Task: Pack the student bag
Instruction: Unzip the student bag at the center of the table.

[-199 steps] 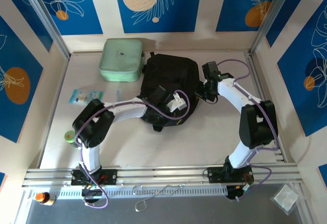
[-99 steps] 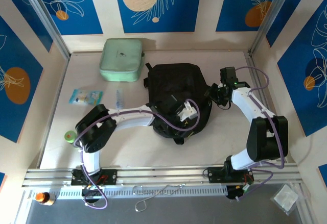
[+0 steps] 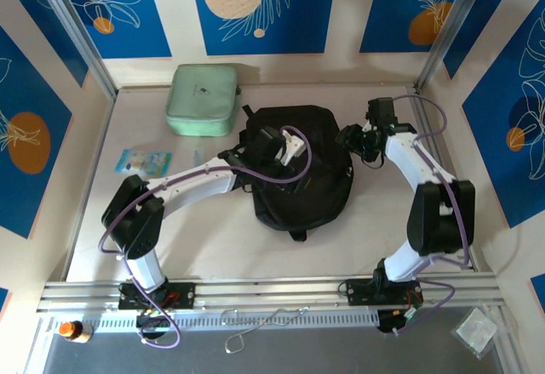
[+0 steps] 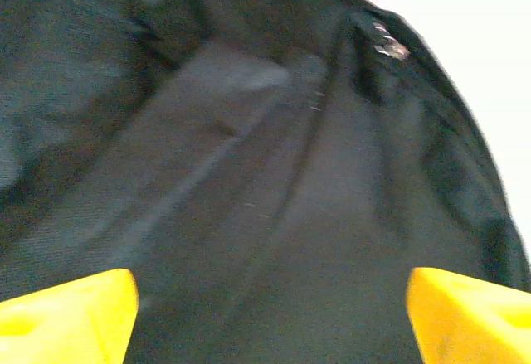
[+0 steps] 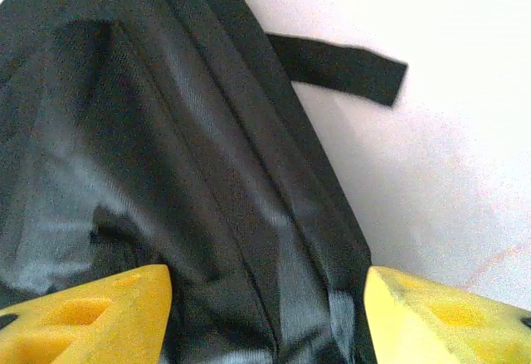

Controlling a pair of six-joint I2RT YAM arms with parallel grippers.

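The pale tabletop (image 3: pixel 213 238) spreads out under both arms. The student bag (image 3: pixel 302 178), a large black fabric backpack, lies flat near the middle of it, directly beneath the left gripper (image 3: pixel 267 146) and reaching across to the right gripper (image 3: pixel 352 139), which hangs at the bag's right edge. Seen from the left wrist, the left gripper (image 4: pixel 265 318) has its yellow fingers (image 4: pixel 70 310) spread wide, with only blurred black cloth of the bag (image 4: pixel 249 173) below and between them and nothing pinched. From the right wrist, the right gripper (image 5: pixel 265 314) is likewise parted, its yellow fingertips (image 5: pixel 87 306) standing either side of the bag's seamed edge (image 5: pixel 207 173) without clamping it. Beyond and to the left of the left gripper sits a pale mint green square zip case (image 3: pixel 203 99), just off the bag's far-left corner. A short black webbing strap (image 5: pixel 340 67) sticks out from the bag onto the table ahead of the right gripper. Well to the left of the left gripper lies a small flat blue and white packet (image 3: pixel 143 161).
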